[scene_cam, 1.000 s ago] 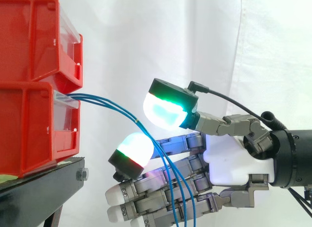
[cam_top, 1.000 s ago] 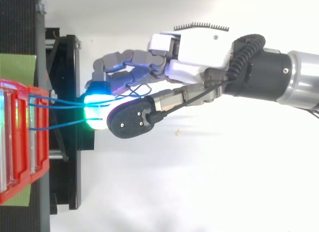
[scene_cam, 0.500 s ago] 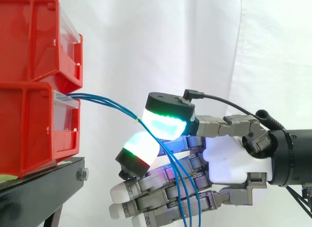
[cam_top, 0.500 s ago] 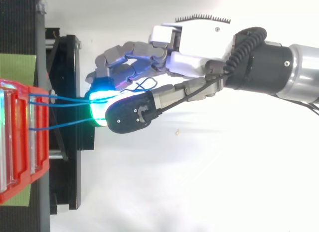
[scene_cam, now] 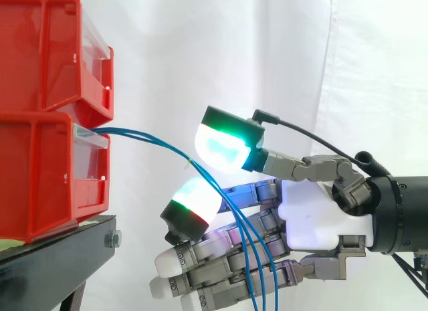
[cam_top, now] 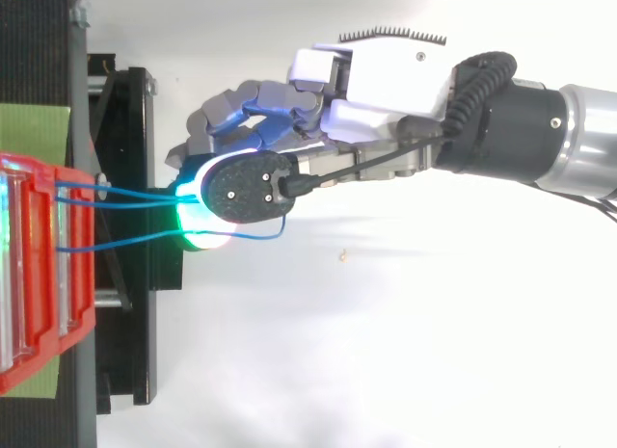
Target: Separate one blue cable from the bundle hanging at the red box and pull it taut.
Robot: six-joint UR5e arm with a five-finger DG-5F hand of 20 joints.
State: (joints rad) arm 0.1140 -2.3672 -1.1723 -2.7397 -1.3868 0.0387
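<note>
Side view: the hand (scene_cam: 314, 224) reaches in toward the lower red bin (scene_cam: 40, 177). The blue cables (scene_cam: 147, 138) leave that bin's front, arc over toward the fingers and drop across the face of the lower fingers, out past the bottom edge. The thumb pad (scene_cam: 224, 147), glowing green and cyan, sits just above the strands; a raised fingertip (scene_cam: 194, 205) sits just below them; a clear gap lies between the two pads. So the hand is released: it brackets the bundle and clamps nothing. The strands run close together where they pass between the pads and fan out only lower down, over the fingers.

Top view: the thumb covers the fingertip beneath it. Two strands run side by side from the bin to the thumb's finger side; a third cable (cam_top: 125, 241) runs apart from them along the thumb's outer edge and loops out just beyond it.

That lone strand looks the easiest to take. I would shift the thumb outward until only that strand lies between the pads; close squarely on it; check that the other two hang free of the fingers. Then draw away from the bin along the strand's own line, gripping firmly enough that it does not slide through.
</note>
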